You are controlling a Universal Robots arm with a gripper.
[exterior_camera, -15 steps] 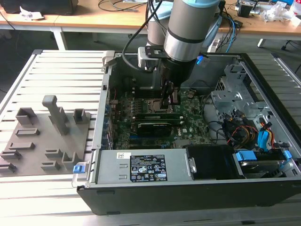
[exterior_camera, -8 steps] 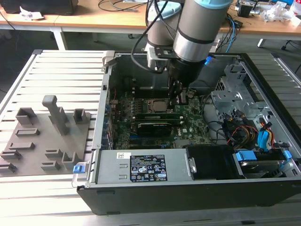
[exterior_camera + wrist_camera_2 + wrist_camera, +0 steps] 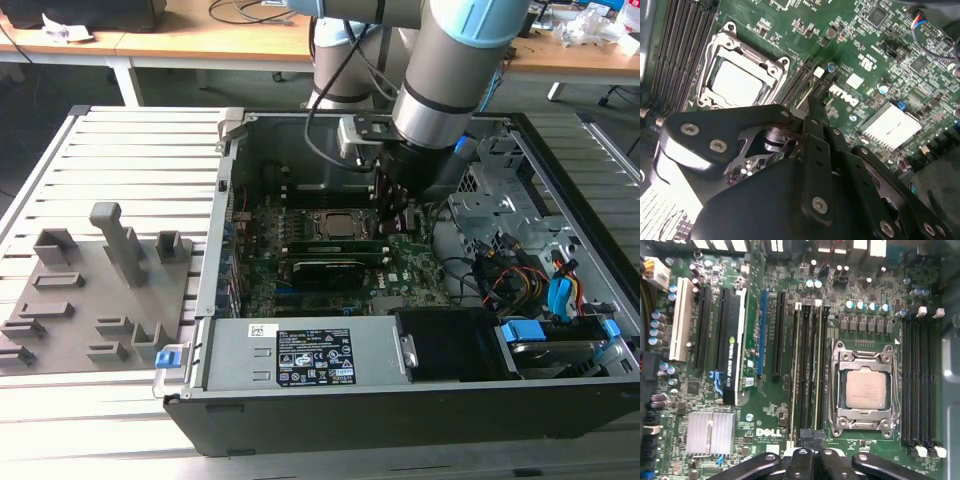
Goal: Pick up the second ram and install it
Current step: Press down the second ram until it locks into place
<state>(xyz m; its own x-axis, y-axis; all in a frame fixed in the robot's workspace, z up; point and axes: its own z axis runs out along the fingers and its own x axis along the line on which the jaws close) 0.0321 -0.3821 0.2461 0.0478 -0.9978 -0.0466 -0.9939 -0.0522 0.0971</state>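
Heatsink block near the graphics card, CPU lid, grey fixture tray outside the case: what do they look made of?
Heatsink: bare metal, likely aluminium; pale silver, fine parallel fins. CPU lid: metal, matte silver-grey, flat, inside a shinier steel-looking socket frame. Fixture tray: probably moulded or printed plastic; uniform dull grey, blocky shapes, no shine.

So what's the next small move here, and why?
Probably a short push straight down: the gripper sits at the end of the second ram, which stands in a slot beside the CPU socket; whether it is fully seated I cannot tell.
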